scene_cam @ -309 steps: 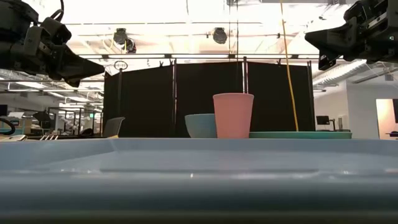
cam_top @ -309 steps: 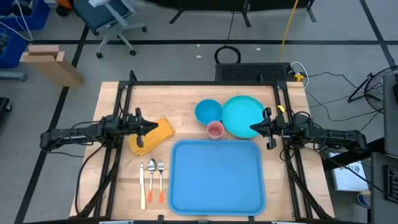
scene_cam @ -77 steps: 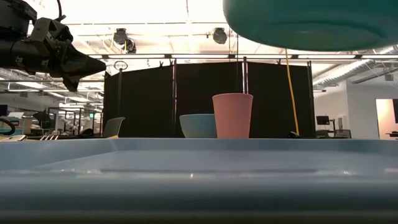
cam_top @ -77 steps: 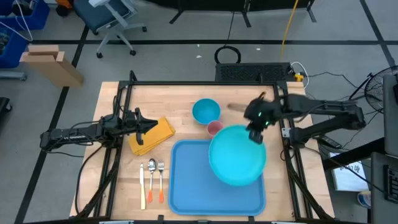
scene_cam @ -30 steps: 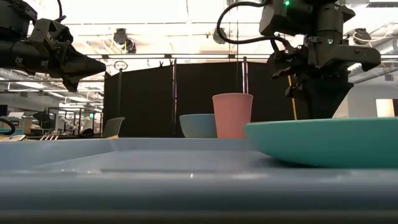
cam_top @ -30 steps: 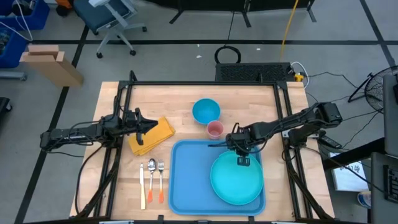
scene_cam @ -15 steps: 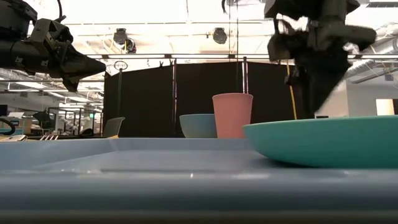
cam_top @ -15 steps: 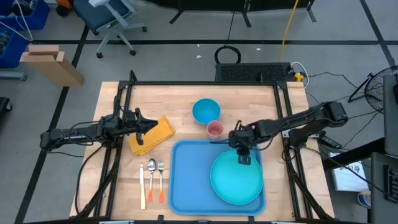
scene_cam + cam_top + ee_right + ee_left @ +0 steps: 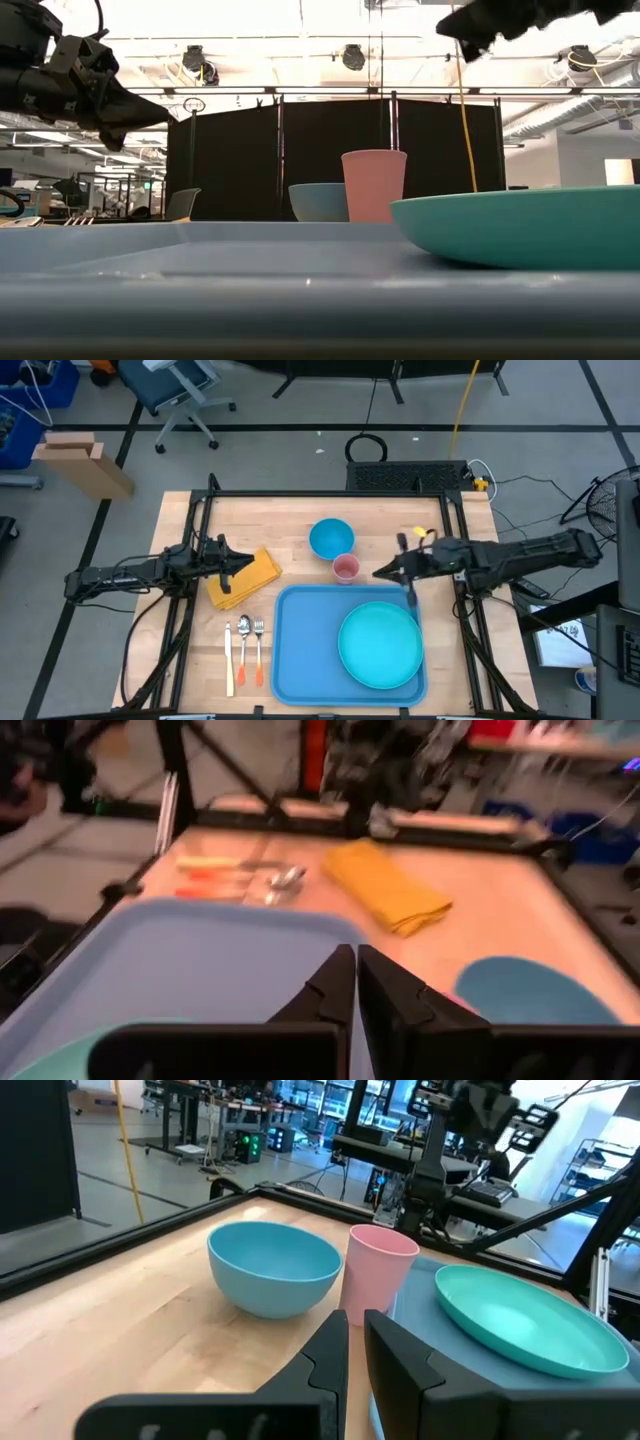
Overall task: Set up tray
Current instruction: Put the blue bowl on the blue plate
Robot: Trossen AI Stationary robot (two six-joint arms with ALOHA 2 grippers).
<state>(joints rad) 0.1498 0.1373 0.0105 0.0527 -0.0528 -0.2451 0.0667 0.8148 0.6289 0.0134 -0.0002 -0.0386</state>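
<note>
Now teal plate (image 9: 380, 644) on tray (image 9: 300, 645), right side.

The table (image 9: 290, 520) is pale wood with visible grain, matt. The tray (image 9: 305, 650) looks like smooth plastic with a soft sheen, as do the plate (image 9: 380, 645), the bowl (image 9: 331, 539) and the cup (image 9: 346, 568). The napkin (image 9: 245, 577) is soft matt cloth. The cutlery (image 9: 244, 630) has shiny metal heads and orange plastic handles.

Grey floor crossed by dark lines, a blue office chair (image 9: 175, 385) upper left, a cardboard box (image 9: 82, 461) below it, black partition panels (image 9: 330, 150) under bright ceiling lights.
</note>
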